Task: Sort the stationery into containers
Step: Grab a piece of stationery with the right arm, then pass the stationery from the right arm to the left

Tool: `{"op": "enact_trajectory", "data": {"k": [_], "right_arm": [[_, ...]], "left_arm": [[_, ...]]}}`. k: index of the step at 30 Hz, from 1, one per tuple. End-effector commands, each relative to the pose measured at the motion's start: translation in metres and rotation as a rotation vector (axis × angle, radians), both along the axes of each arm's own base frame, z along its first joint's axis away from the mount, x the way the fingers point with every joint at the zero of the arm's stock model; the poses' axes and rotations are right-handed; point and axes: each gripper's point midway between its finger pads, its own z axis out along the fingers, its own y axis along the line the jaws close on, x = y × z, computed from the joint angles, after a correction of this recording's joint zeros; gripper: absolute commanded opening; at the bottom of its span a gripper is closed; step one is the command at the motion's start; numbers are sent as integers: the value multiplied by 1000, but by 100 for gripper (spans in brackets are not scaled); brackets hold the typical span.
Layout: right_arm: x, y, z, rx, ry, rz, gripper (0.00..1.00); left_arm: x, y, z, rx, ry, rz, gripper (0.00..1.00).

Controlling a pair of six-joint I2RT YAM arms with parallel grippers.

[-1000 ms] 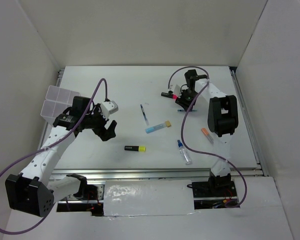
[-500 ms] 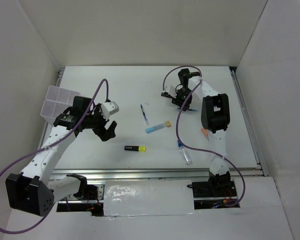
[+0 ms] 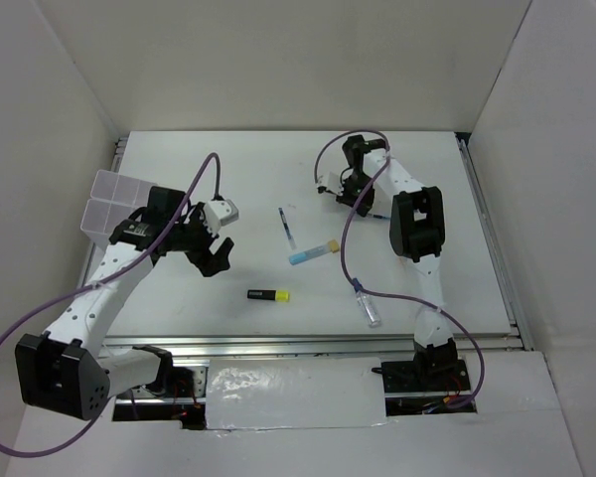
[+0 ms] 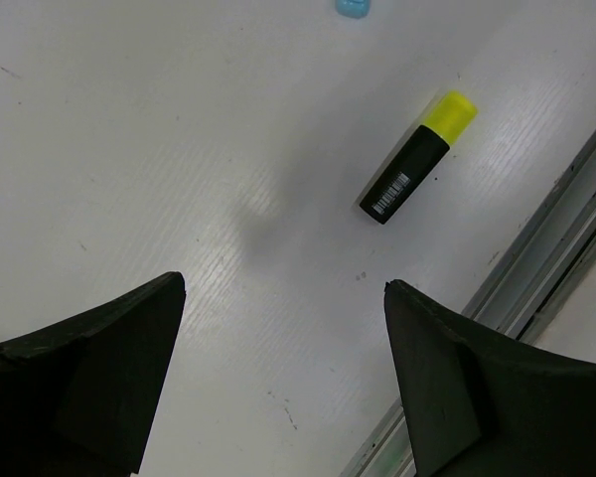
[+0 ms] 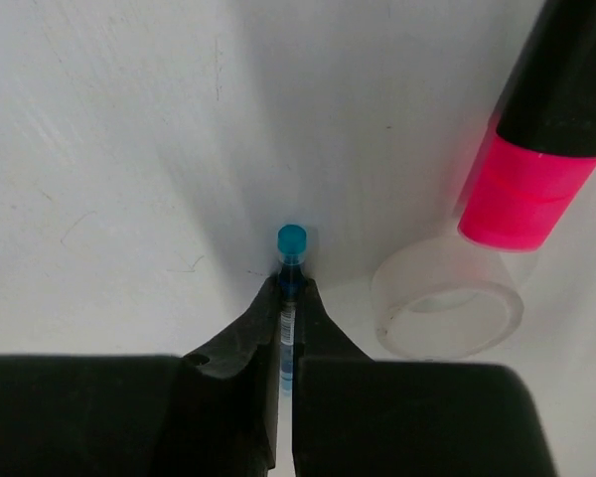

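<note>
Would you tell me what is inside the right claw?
A thin pen with a teal tip is pinched in the right claw. Both its ends show; the middle is covered by the claw.

Box: far left on the table, behind the left gripper.
Highlighter: front centre, right of the left gripper and nearer the front edge.
Marker: mid-table, behind the highlighter and slightly right.
Pen: just behind the marker, to its left.
Bottle: front, right of the highlighter, before the marker.
Second pen: far side, right of centre, between the right gripper's fingers.
Tape ring: flat on the table, just right of the second pen in the wrist view.
Second highlighter: beyond the tape ring, one end at its rim.
</note>
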Motion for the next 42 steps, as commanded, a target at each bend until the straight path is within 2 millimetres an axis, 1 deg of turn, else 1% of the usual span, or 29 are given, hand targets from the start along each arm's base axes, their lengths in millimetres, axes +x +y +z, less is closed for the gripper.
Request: {"op": "enact_trajectory", "data": {"k": [1, 2, 3, 6, 8, 9, 10, 11, 12, 14, 15, 17, 18, 19, 21, 22, 23, 24, 25, 26, 27, 28, 29, 30, 33, 36, 40, 41, 42], "right_arm": [[-11, -1, 3, -32, 30, 22, 2], [-14, 1, 6, -33, 30, 25, 1], [-21, 0, 3, -42, 50, 22, 0], [-28, 12, 27, 28, 34, -28, 0], [-37, 30, 61, 136, 34, -138, 0], [-40, 35, 73, 174, 33, -175, 0], [-48, 41, 94, 216, 30, -201, 0], [-53, 50, 105, 254, 35, -233, 0], [-63, 64, 115, 326, 78, -331, 0], [-80, 81, 135, 419, 134, -415, 0], [-95, 101, 145, 508, 232, -472, 0], [-115, 116, 155, 587, 349, -543, 0], [-124, 124, 159, 619, 425, -608, 0], [-131, 138, 168, 690, 505, -616, 0], [-146, 146, 170, 721, 633, -710, 0], [-156, 153, 167, 754, 720, -729, 0], [-160, 155, 169, 771, 766, -744, 0], [-165, 158, 173, 782, 810, -773, 0], [-170, 159, 166, 784, 851, -793, 0], [-172, 162, 170, 807, 891, -797, 0], [-176, 163, 175, 817, 917, -815, 0], [-180, 164, 172, 823, 931, -809, 0], [-184, 166, 172, 828, 945, -802, 0], [-187, 166, 176, 835, 945, -794, 0], [-200, 172, 180, 834, 1024, -797, 0], [-219, 182, 178, 796, 1029, -734, 0], [-234, 194, 177, 772, 1039, -688, 0], [-234, 195, 175, 765, 1029, -684, 0], [-236, 197, 175, 761, 1033, -678, 0]], "left_arm": [[5, -10, 22, -36, -82, -62, 93], [5, -11, 24, -45, -88, -68, 92], [3, -12, 28, -52, -101, -75, 92], [-2, -17, 40, -83, -157, -117, 91], [-3, -19, 53, -94, -241, -145, 90], [-3, -20, 59, -102, -275, -149, 90], [-3, -20, 61, -98, -309, -157, 90], [1, -22, 80, -105, -411, -165, 90], [3, -23, 87, -102, -458, -171, 90], [6, -26, 99, -68, -560, -205, 89], [5, -37, 105, -50, -623, -267, 88], [5, -46, 111, -17, -682, -322, 85], [1, -58, 114, 6, -734, -398, 84], [-1, -64, 113, 21, -760, -435, 83], [-10, -81, 113, 80, -863, -560, 83], [-15, -88, 104, 106, -889, -613, 82], [-29, -106, 100, 112, -928, -698, 82], [-30, -110, 98, 167, -988, -742, 82], [-37, -119, 88, 178, -1004, -789, 82], [-52, -135, 85, 162, -1027, -861, 82], [-55, -141, 81, 184, -1048, -897, 82], [-61, -150, 74, 184, -1053, -935, 82], [-73, -162, 71, 168, -1067, -983, 81], [-75, -167, 66, 173, -1072, -999, 80], [-85, -189, 64, 118, -1108, -1029, 78], [-96, -210, 62, 68, -1110, -1075, 76], [-94, -223, 64, 33, -1078, -1057, 73], [-91, -227, 73, 9, -1094, -1027, 73], [-88, -229, 74, 6, -1093, -1015, 72]]}}
